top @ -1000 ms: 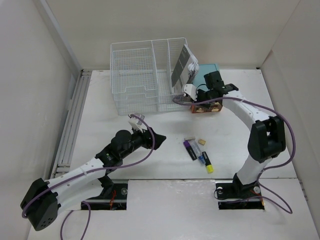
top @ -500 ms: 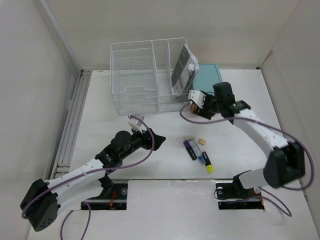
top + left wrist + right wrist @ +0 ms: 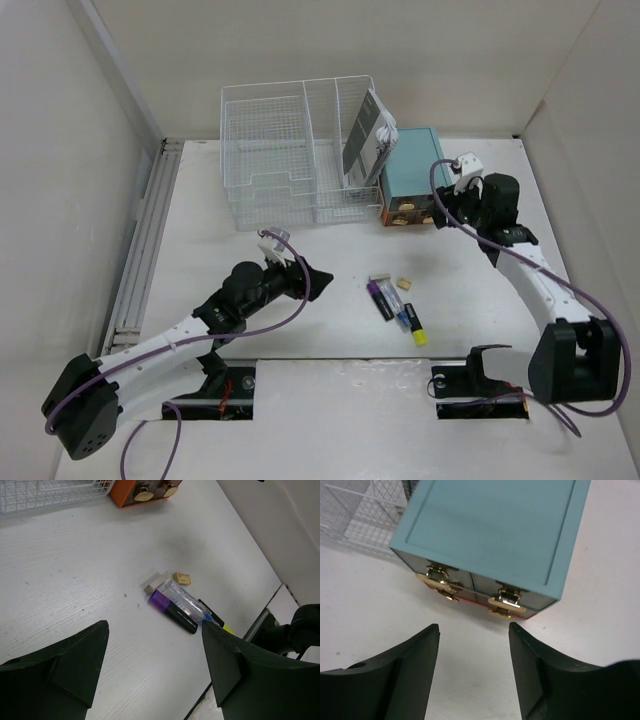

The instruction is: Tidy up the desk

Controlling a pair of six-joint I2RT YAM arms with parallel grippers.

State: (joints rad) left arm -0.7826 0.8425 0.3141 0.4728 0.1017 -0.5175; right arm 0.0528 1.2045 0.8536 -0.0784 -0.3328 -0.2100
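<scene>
Two pairs of fingers, both spread wide and empty. Right gripper (image 3: 474, 630) at upper right of the top view, poised just before the teal drawer box (image 3: 495, 530), facing brass pulls (image 3: 502, 600) on dark drawer fronts, seemingly shut, above an orange strip (image 3: 124, 496). Left gripper (image 3: 152, 645) lower left of centre, hanging over the bare desk (image 3: 200, 220), aimed toward the loose clutter at centre. Desk filling the middle of that view, ribbed rail (image 3: 140, 240) along its left edge. Probably between steps: clutter not yet gathered. Next, likely: right gripper moves in to the drawer box's right-hand brass pulls. Smooth, slippery plastic cylinders lying touching, hence a narrow, centred grip; small tan eraser bits (image 3: 182, 578) flat and fiddly. Matte white tabletop, faintly grained; thin rigid wire grid; hard-edged painted box.
</scene>
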